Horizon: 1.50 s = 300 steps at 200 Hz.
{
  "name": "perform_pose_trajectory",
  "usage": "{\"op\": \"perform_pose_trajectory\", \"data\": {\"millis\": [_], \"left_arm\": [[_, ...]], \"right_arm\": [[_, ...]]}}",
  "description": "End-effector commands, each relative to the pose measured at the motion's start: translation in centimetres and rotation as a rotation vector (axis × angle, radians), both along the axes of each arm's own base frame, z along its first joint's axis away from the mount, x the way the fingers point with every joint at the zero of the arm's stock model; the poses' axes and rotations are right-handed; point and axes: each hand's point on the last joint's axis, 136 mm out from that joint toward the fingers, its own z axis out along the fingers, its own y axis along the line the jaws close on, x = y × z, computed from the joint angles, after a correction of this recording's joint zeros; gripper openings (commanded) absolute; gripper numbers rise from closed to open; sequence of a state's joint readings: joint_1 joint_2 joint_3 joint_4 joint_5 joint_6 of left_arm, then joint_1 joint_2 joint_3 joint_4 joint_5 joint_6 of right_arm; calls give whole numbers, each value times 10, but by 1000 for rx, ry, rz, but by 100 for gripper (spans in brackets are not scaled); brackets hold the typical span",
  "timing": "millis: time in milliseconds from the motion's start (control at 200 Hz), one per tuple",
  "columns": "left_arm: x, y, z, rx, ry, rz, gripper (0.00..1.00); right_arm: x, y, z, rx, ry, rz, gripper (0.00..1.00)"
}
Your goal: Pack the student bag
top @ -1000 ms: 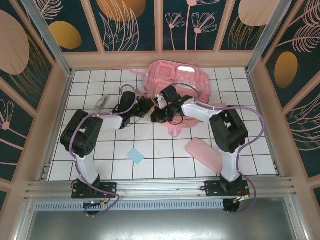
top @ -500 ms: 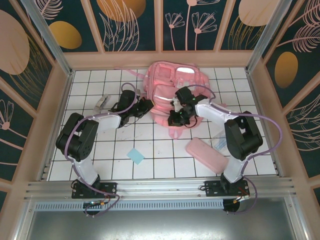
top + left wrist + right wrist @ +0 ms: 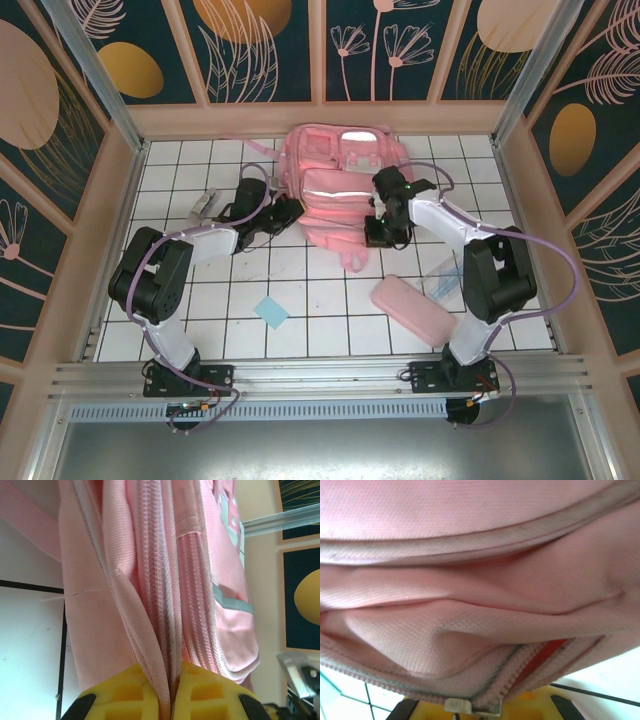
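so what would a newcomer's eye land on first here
First the big pink student bag, bunched up at the far middle of the white tiled table. The left gripper is shut on its left edge and the right gripper is shut on its right side. Nearer the front right lies a flat pink case, with a small blue square to its left.

The left gripper (image 3: pixel 291 212) and right gripper (image 3: pixel 379 233) touch opposite sides of the student bag (image 3: pixel 340 168)
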<state>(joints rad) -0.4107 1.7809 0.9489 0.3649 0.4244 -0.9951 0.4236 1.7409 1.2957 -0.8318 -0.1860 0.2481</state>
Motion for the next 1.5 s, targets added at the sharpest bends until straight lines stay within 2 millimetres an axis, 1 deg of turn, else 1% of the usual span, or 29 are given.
{"op": "perform_pose_trajectory", "data": {"millis": [0,50,95,155,255,300,350,375,415,455,495,515,525,560,580,630,660,680,695,770,845,865,915,1005,1221,1281,1401,1436,1496], "left_arm": [[50,63,39,88,-161,191,0],[53,64,39,88,-162,193,0],[59,65,41,91,-170,198,0],[67,65,43,98,-178,205,0],[83,59,50,93,-194,195,0],[90,55,51,90,-189,186,1],[95,51,53,89,-184,174,20],[97,50,54,91,-180,171,32],[98,51,54,102,-170,171,54],[97,54,53,122,-155,175,68],[94,57,52,148,-145,178,79],[91,60,51,166,-135,179,82],[90,61,49,174,-130,179,85],[83,66,50,200,-120,182,88],[79,69,49,211,-112,184,94],[66,78,48,231,-96,196,98],[58,80,50,233,-92,199,98],[52,82,44,239,-76,198,99],[47,83,53,230,-88,203,99],[24,89,49,208,-50,212,98],[6,91,51,163,-29,225,99],[-1,92,43,157,-9,231,99],[-10,92,43,110,-2,244,98],[-16,87,41,-6,11,270,97],[-9,64,16,-136,74,295,89],[-6,58,10,-154,82,296,80],[2,59,0,-161,72,332,52],[4,61,-2,-151,65,343,42],[7,62,-5,-137,52,347,21]], "right_arm": [[8,-126,-2,-534,28,-156,0],[15,-116,0,-501,21,-146,0],[19,-95,1,-422,16,-115,0],[17,-52,3,-246,21,-36,0],[6,26,13,48,33,87,0],[3,56,17,158,36,121,0],[1,87,23,283,46,157,0],[1,101,26,334,46,170,0],[3,119,29,405,49,177,0],[7,134,32,469,51,180,0],[14,145,35,522,53,176,0],[18,149,36,540,50,173,0],[15,156,36,547,53,186,0],[18,167,37,571,49,189,0],[19,172,38,588,49,195,0],[22,186,41,626,54,211,0],[23,193,41,638,59,217,0],[25,197,43,645,58,224,0],[25,200,43,651,58,230,0],[29,214,49,688,63,243,0],[31,223,51,716,76,244,0],[32,225,53,723,77,246,0],[32,229,54,736,84,249,0],[27,234,60,758,96,259,0],[7,245,79,789,102,296,0],[-2,246,74,776,127,297,0],[-25,237,53,715,226,280,0],[-32,232,46,684,254,275,0],[-45,218,31,603,299,268,0]]}}
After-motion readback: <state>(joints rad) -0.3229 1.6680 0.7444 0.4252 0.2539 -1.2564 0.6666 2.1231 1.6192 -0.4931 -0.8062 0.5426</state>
